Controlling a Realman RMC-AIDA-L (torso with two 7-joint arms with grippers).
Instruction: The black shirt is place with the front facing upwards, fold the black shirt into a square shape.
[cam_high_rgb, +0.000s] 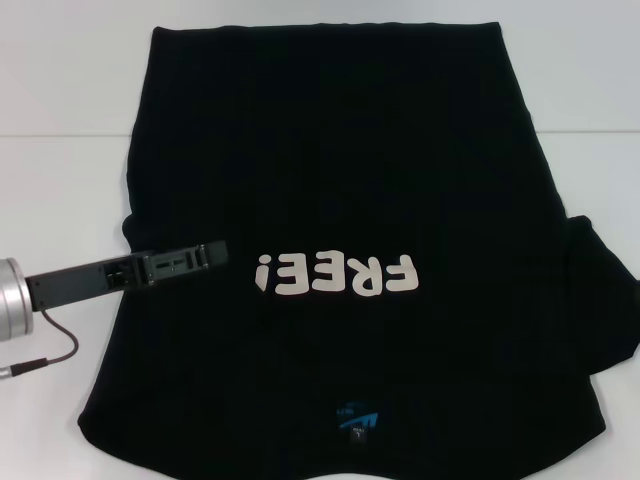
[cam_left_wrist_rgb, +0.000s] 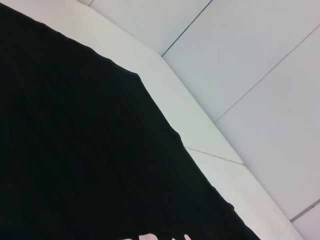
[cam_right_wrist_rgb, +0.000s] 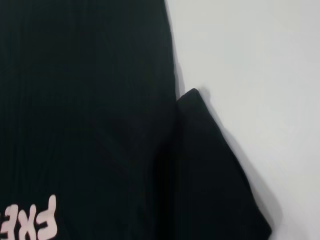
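The black shirt (cam_high_rgb: 350, 170) lies spread front-up on the white table (cam_high_rgb: 60, 120). Its white letters "FREE!" (cam_high_rgb: 335, 274) read upside down from my head, and the blue neck label (cam_high_rgb: 358, 418) is at the near edge. My left gripper (cam_high_rgb: 215, 252) reaches in from the left, low over the shirt's left side, just left of the letters. The right sleeve (cam_high_rgb: 600, 290) sticks out to the right. The left wrist view shows the shirt (cam_left_wrist_rgb: 75, 150) and its edge. The shirt body (cam_right_wrist_rgb: 90, 100) and that sleeve (cam_right_wrist_rgb: 210, 170) appear in the right wrist view. My right gripper is out of sight.
Bare white table (cam_right_wrist_rgb: 250, 60) surrounds the shirt on the left, far and right sides. A thin dark cable (cam_high_rgb: 60, 345) loops from the left wrist over the table. Beyond the table's far edge (cam_left_wrist_rgb: 165, 80) the left wrist view shows pale wall panels (cam_left_wrist_rgb: 260, 60).
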